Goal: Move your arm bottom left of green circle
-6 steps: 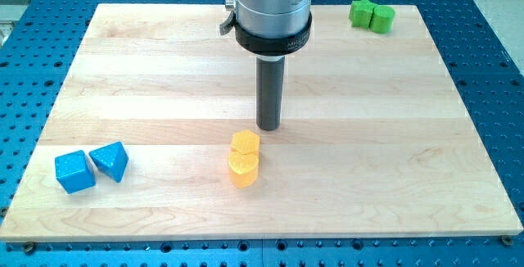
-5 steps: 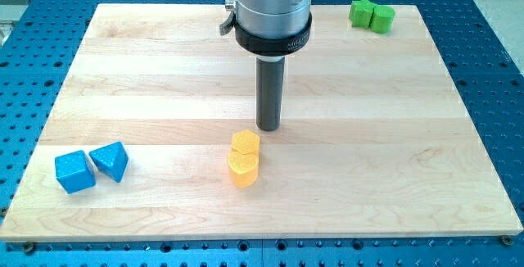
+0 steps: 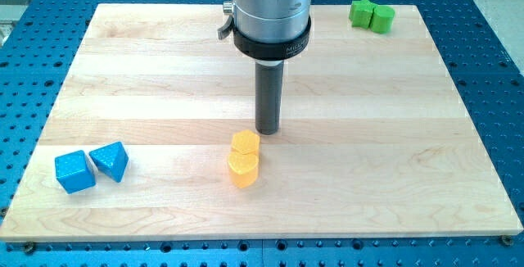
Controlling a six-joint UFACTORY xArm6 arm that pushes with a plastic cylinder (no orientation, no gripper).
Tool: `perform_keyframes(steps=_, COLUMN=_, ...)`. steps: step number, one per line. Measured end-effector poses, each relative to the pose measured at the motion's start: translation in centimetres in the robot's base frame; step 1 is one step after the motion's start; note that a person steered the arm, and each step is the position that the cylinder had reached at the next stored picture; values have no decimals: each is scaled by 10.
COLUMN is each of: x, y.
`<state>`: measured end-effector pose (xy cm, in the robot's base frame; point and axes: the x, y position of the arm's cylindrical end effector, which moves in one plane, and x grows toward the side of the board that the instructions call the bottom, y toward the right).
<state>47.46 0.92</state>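
Note:
The green circle (image 3: 381,19) stands at the view's top right of the wooden board (image 3: 164,79), touching a second green block (image 3: 361,11) on its left. My tip (image 3: 268,131) rests on the board near the middle, far below and to the left of the green circle. It is just above and right of two yellow blocks (image 3: 244,158) that stand pressed together.
A blue cube (image 3: 74,171) and a blue triangular block (image 3: 110,160) sit at the view's bottom left. The board lies on a blue perforated table (image 3: 491,46). The arm's wide metal body (image 3: 273,9) hangs over the board's top middle.
My tip has shifted very slightly, a few pixels to the left and down. No block has moved.

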Motion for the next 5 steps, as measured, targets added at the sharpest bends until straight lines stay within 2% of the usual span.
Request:
perform_keyframes(steps=1, x=0, y=0)
perform_keyframes(steps=2, x=-18, y=5)
perform_keyframes(steps=3, x=-55, y=25)
perform_keyframes(steps=4, x=-52, y=38)
perform_keyframes(steps=5, x=-87, y=87)
